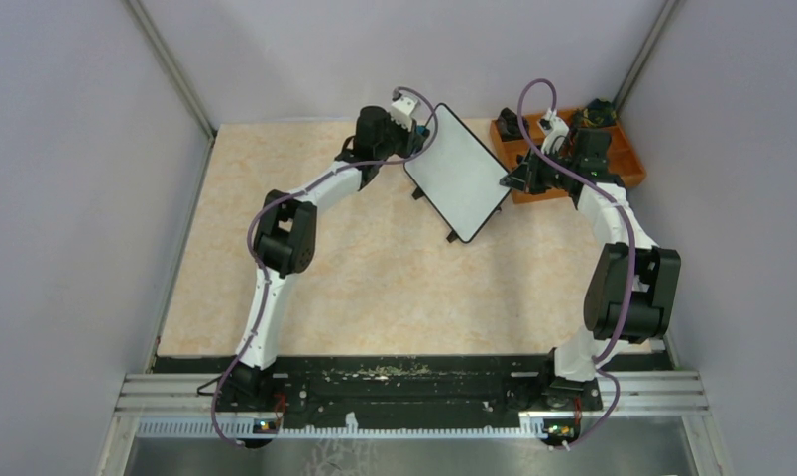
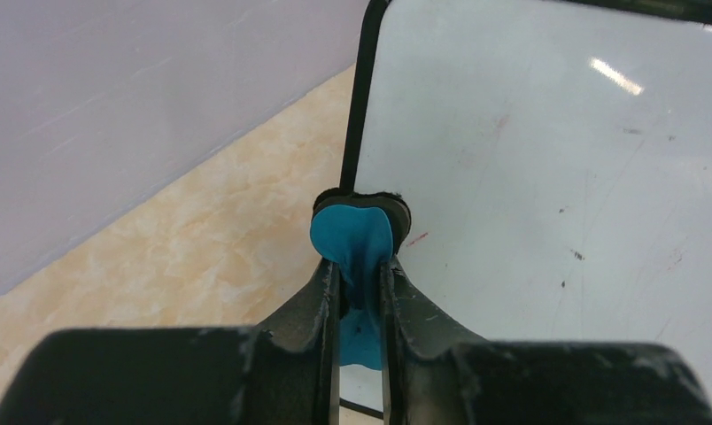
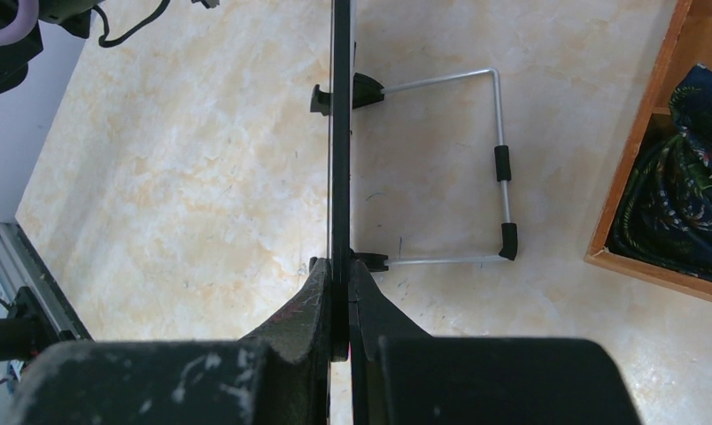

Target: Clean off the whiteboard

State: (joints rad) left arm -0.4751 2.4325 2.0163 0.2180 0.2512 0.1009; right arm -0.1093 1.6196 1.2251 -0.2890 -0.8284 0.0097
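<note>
The whiteboard [image 1: 458, 171] stands tilted in the middle back of the table, black-framed, its face white with only faint red specks [image 2: 547, 177]. My left gripper [image 1: 421, 134] is at its far left corner, shut on a blue eraser [image 2: 357, 235] whose black felt pad touches the board near the left frame edge. My right gripper [image 1: 513, 180] is shut on the board's right edge; in the right wrist view the frame [image 3: 340, 142] runs edge-on between the fingers [image 3: 313, 297]. A wire stand [image 3: 499, 168] props the board behind.
An orange compartment tray [image 1: 627, 159] sits at the back right, holding dark items and a patterned dark cloth [image 3: 680, 195]. Grey walls enclose the table on three sides. The arm bases stand along the near rail.
</note>
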